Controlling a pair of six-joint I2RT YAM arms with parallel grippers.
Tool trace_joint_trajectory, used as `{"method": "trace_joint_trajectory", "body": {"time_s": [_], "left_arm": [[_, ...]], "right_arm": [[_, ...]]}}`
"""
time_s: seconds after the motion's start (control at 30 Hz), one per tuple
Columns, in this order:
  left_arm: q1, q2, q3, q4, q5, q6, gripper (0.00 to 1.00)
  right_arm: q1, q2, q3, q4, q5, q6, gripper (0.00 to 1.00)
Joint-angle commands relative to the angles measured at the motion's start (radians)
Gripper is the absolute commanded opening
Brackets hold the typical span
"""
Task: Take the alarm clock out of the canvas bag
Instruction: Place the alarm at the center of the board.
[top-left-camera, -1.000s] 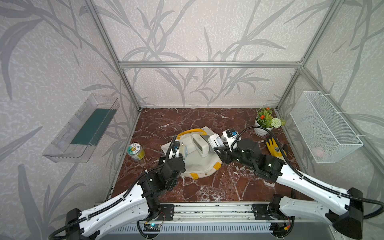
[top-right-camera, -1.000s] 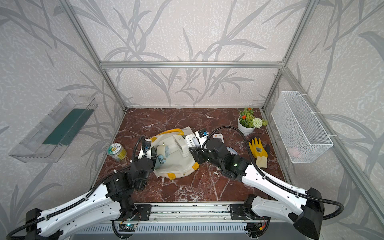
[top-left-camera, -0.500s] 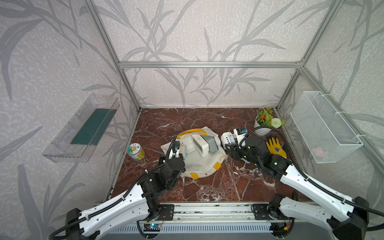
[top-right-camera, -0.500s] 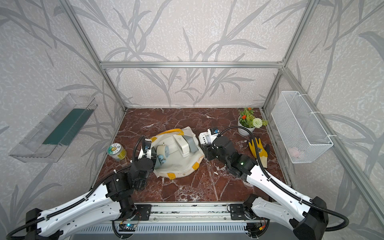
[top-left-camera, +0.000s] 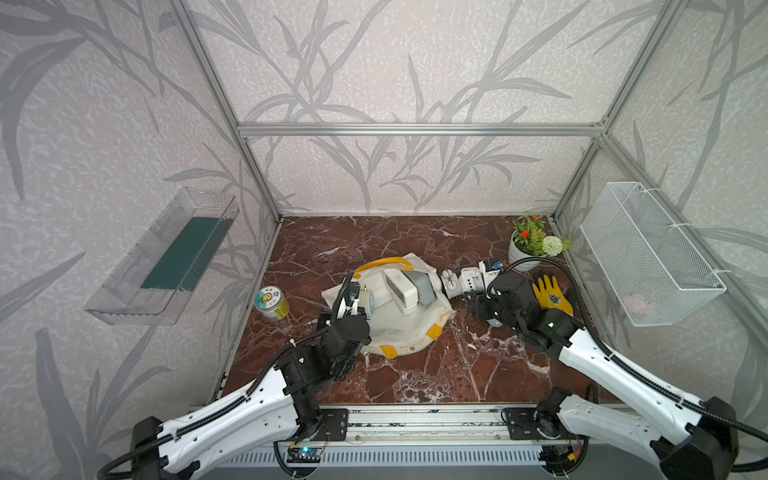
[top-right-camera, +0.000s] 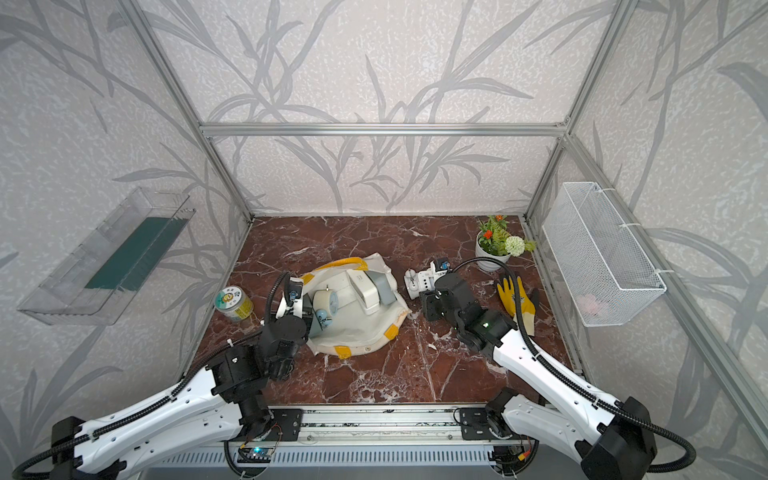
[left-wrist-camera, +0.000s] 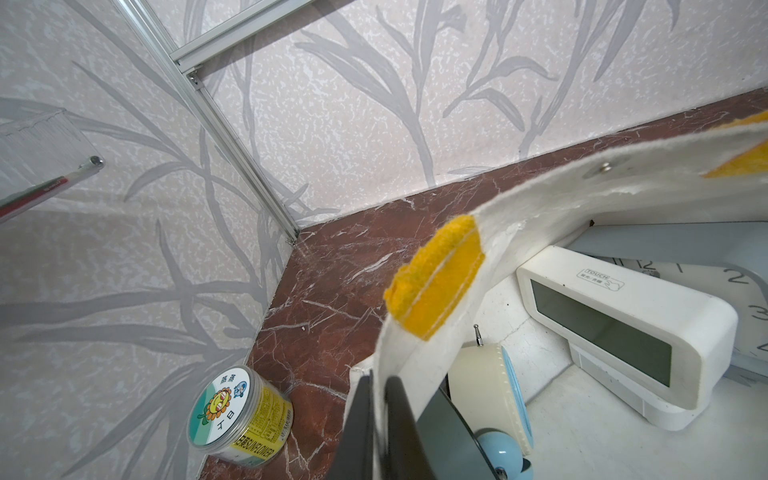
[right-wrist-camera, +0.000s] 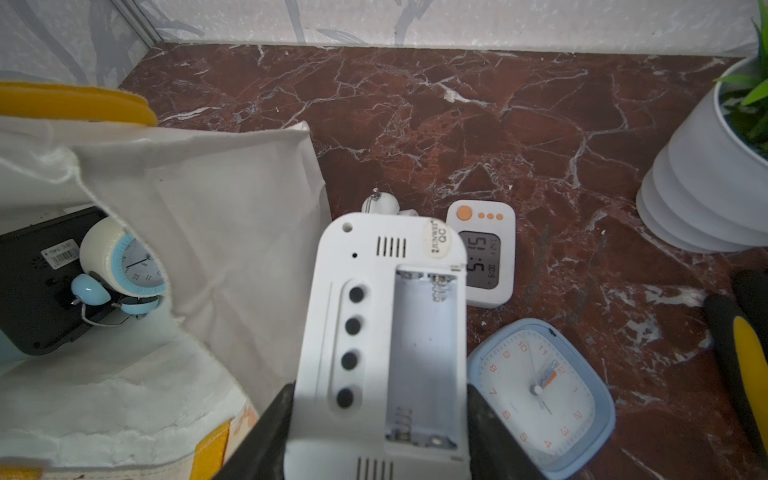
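At the 9 o'clock rim of the canvas bag (top-left-camera: 409, 332), left gripper (left-wrist-camera: 376, 415) pinching its edge tight, right gripper (right-wrist-camera: 378, 419) clamping white alarm clock (right-wrist-camera: 374, 311) past the 3 o'clock edge, bare marble (top-left-camera: 415, 376) toward 6 o'clock

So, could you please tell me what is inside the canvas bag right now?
Inside the canvas bag: a round cream alarm clock with blue bells, a white digital clock and a grey-framed analog clock. Anything beneath them or under the folded canvas is hidden.
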Motion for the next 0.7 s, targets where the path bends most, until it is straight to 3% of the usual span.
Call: {"method": "trace_joint_trajectory", "body": {"time_s": [0.0,0.67], "left_arm": [[-0.001,-0.001,0.016,0.006,-0.034,-0.001,0.00],[-0.001,-0.007,0.010,0.002,-0.035,-0.002,0.00]], "right_arm": [[-0.014,0.000,-0.011,-0.022,0.018,0.029,0.36],[-0.039,0.139,-0.069,-0.015,-0.028,0.105,0.36]]}}
